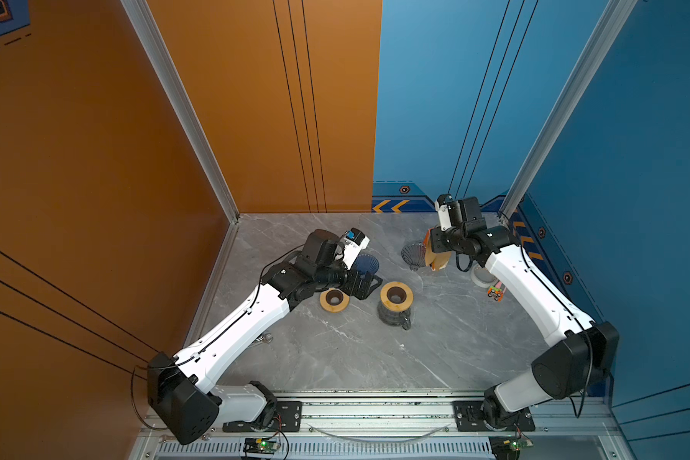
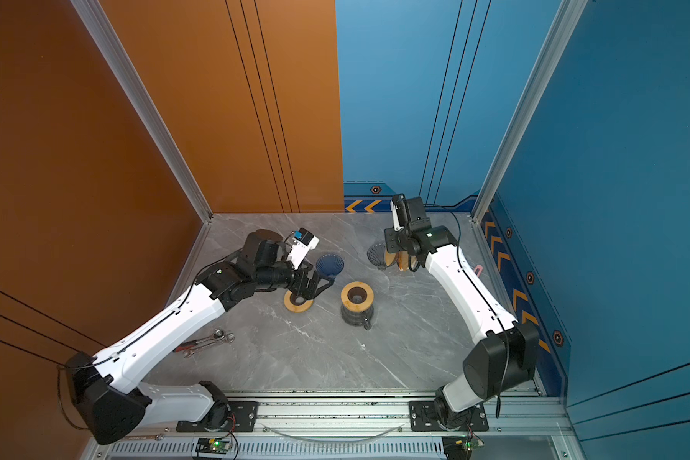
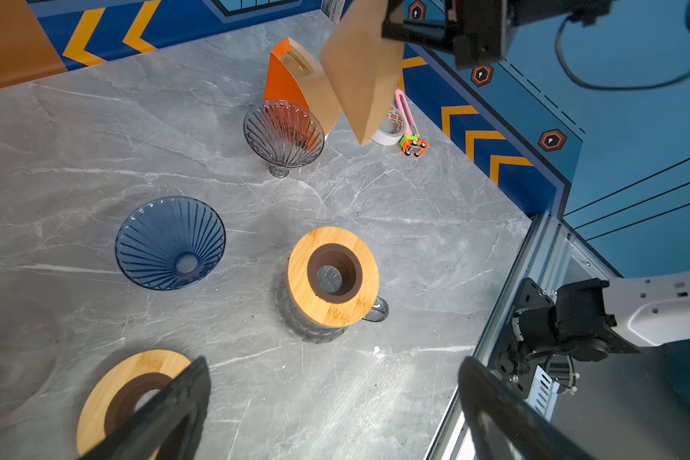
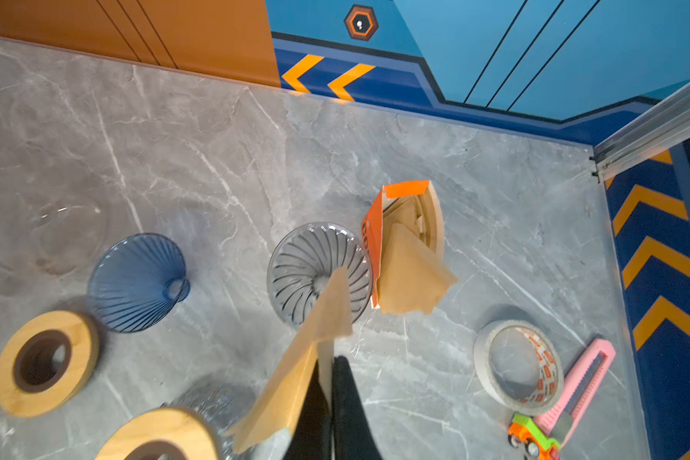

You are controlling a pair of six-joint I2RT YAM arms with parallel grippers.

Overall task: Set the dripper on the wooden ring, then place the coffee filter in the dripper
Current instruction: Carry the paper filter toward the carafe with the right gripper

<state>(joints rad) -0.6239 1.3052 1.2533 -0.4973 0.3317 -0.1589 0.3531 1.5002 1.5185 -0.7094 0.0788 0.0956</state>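
My right gripper [image 4: 330, 360] is shut on a folded brown paper coffee filter [image 4: 295, 382], held in the air beside a grey glass dripper [image 4: 319, 271]. In both top views the filter [image 1: 439, 261] hangs just right of that dripper [image 1: 414, 255], under the right wrist. A blue glass dripper [image 3: 170, 243] stands further left on the table. My left gripper [image 3: 335, 366] is open and holds nothing. It hovers near the blue dripper [image 2: 329, 266] and over a loose wooden ring [image 2: 299, 302].
A glass carafe topped by a wooden ring [image 1: 396, 296] stands mid-table. An orange box of filters [image 4: 407, 223] stands just right of the grey dripper. A tape roll [image 4: 518, 366], pink cutter [image 4: 582, 382] and toy car [image 4: 530, 440] lie by the right wall. Wrenches [image 2: 208, 342] lie at front left.
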